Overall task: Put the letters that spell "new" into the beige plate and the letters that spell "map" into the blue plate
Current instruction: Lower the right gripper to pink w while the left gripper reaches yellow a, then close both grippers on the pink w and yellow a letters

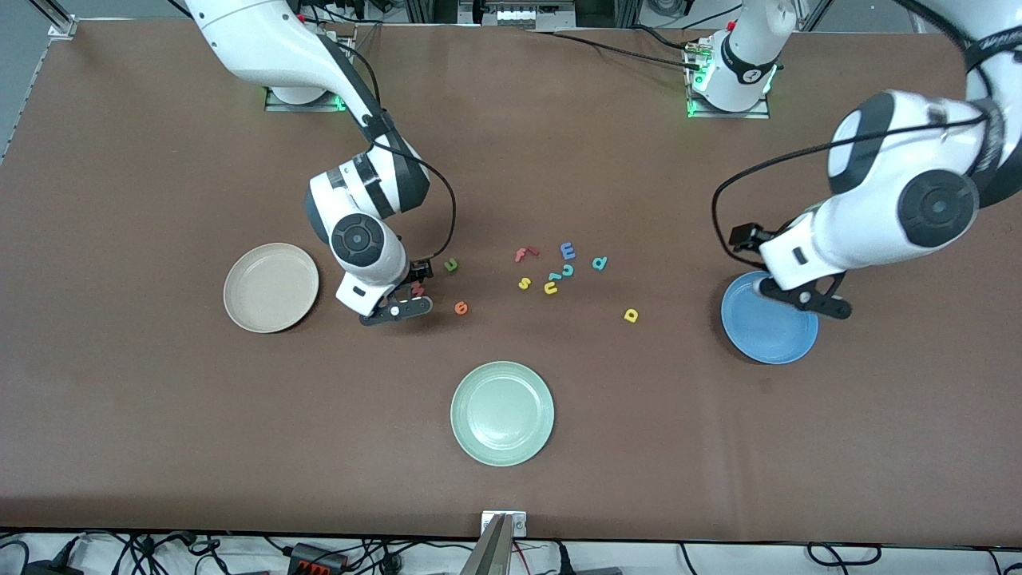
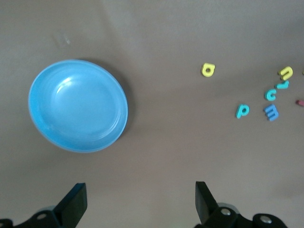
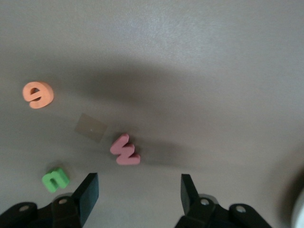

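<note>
The salmon-red w lies on the table just ahead of my right gripper's open fingertips, not between them. In the front view the w is partly hidden under that gripper. The green n and the orange e lie close by. The beige plate sits toward the right arm's end. My left gripper hangs open and empty over the rim of the blue plate. The blue m, teal p and yellow a lie mid-table.
A pale green plate sits nearer the front camera than the letters. A red f, a yellow s, a yellow u and a teal c lie mixed in with the m and p.
</note>
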`<state>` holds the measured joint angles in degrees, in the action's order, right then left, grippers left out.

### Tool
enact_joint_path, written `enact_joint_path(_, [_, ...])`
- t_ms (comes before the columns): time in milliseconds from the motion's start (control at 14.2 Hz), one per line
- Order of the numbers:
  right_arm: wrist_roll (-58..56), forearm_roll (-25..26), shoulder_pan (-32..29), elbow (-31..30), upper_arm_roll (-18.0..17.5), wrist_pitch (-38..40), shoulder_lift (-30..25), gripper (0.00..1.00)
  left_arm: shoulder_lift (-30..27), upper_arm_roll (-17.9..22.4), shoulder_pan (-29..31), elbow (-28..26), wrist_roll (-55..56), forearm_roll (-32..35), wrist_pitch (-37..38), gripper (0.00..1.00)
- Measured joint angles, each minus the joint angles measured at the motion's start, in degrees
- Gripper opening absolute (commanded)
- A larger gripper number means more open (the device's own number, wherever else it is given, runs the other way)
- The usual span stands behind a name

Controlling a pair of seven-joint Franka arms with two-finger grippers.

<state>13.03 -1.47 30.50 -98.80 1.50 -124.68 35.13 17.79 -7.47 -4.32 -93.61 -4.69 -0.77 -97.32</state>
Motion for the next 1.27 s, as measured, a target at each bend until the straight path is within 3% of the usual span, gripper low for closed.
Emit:
enact_joint_path(423, [-1.8, 0.2, 1.3, 0.1, -0.3, -4.7, 3.3, 0.56, 7.2, -0.1, -4.0, -0.4, 3.3, 0.7, -10.5, 1.00])
enact_joint_path(775, [-2.4, 1.9, 2.1, 0.2, -0.3, -4.7, 3.6, 0.56, 13.2, -0.2, -12.9, -2.8, 15.3, 7.5, -21.2, 1.00])
enact_joint_path(1128, [-3.4, 3.7, 2.0, 0.3, -0.1, -4.9, 4.1, 0.54, 19.7, -0.1, -13.6, -4.7, 15.7, 7.5, -34.0, 1.00])
enact_joint_path(1268, [-3.5, 3.7, 2.0, 0.3, -0.1, -5.2, 4.4, 0.50, 20.6, -0.1, -12.7, -6.1, 14.4, 7.5, -37.1, 0.92])
